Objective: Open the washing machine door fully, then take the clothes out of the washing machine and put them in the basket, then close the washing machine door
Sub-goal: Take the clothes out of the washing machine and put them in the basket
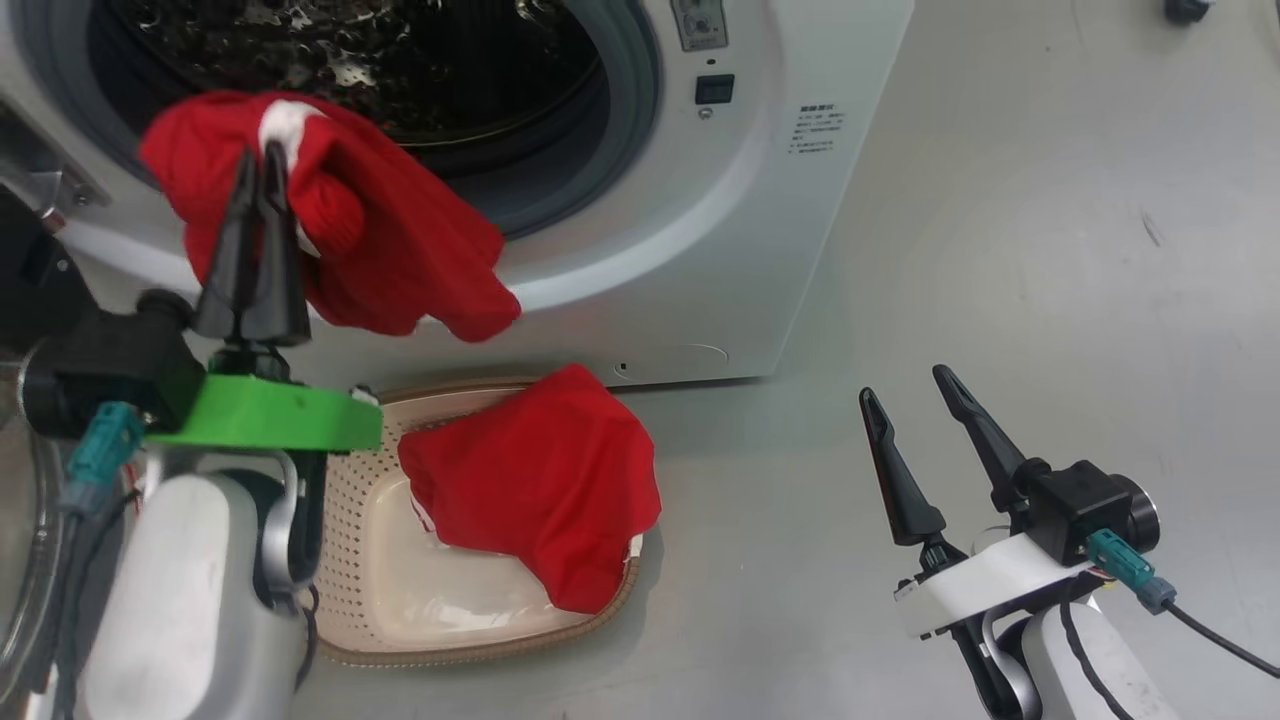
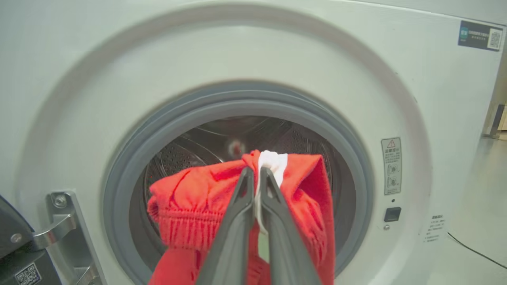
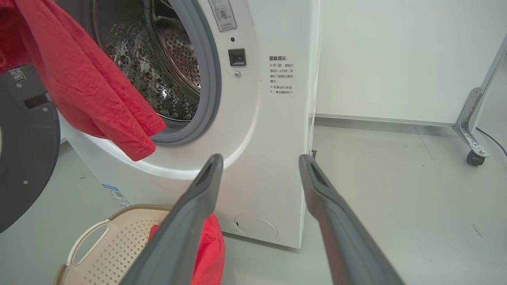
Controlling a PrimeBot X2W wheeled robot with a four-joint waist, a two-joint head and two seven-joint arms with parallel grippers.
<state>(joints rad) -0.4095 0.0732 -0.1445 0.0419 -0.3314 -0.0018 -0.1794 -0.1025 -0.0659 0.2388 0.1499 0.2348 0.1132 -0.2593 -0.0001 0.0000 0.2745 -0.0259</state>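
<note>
Your left gripper [image 1: 260, 155] is pinched tight on a red garment [image 1: 400, 250] at the upper left, hanging before the washing machine [image 1: 790, 230] mouth. A second red garment [image 1: 540, 480] lies in the basket [image 1: 350, 520] below. Your right gripper [image 1: 903, 382] stands wide and empty, lower right.

You have: hanging garment [image 1: 400, 260] at your left end effector [image 1: 260, 152], washing machine [image 1: 780, 200] behind | basket [image 1: 400, 610] below on floor [image 1: 1000, 250], second garment [image 1: 540, 480] inside | right end effector [image 1: 902, 382] well right of basket | washing machine door [image 3: 23, 158] left of left end effector

chinese notice [image 3: 281, 75] "温馨提示" on the washing machine [image 3: 269, 166] front (smaller lines beneath illegible)
</note>
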